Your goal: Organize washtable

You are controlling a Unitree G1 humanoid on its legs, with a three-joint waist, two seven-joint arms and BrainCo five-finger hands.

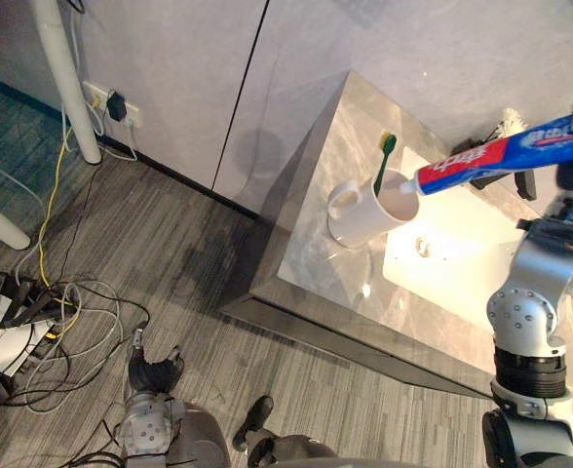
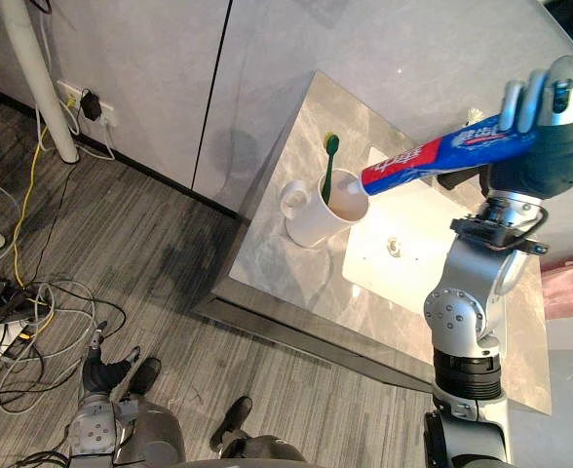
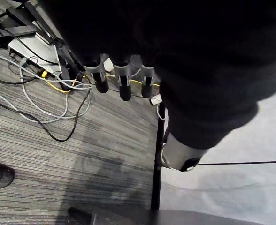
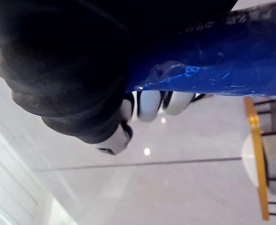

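Observation:
My right hand [image 2: 550, 107] is raised over the washtable [image 1: 311, 249], its fingers curled round the back end of a blue, red and white toothpaste tube [image 1: 506, 156]. The tube's front end hangs just over the rim of a white mug [image 1: 369, 207] that stands on the table left of the basin [image 1: 462, 258]. A green toothbrush [image 1: 383, 164] stands in the mug. In the right wrist view the blue tube [image 4: 222, 65] lies across the curled fingers [image 4: 149, 105]. My left hand [image 1: 155, 370] hangs low over the floor, fingers relaxed and holding nothing.
A white brush-like item [image 1: 511, 125] lies at the table's far edge behind the tube. Tangled cables and boxes [image 1: 33, 317] cover the floor at left. A white post [image 1: 67, 83] stands by the grey wall. The table's front edge [image 1: 345, 336] faces me.

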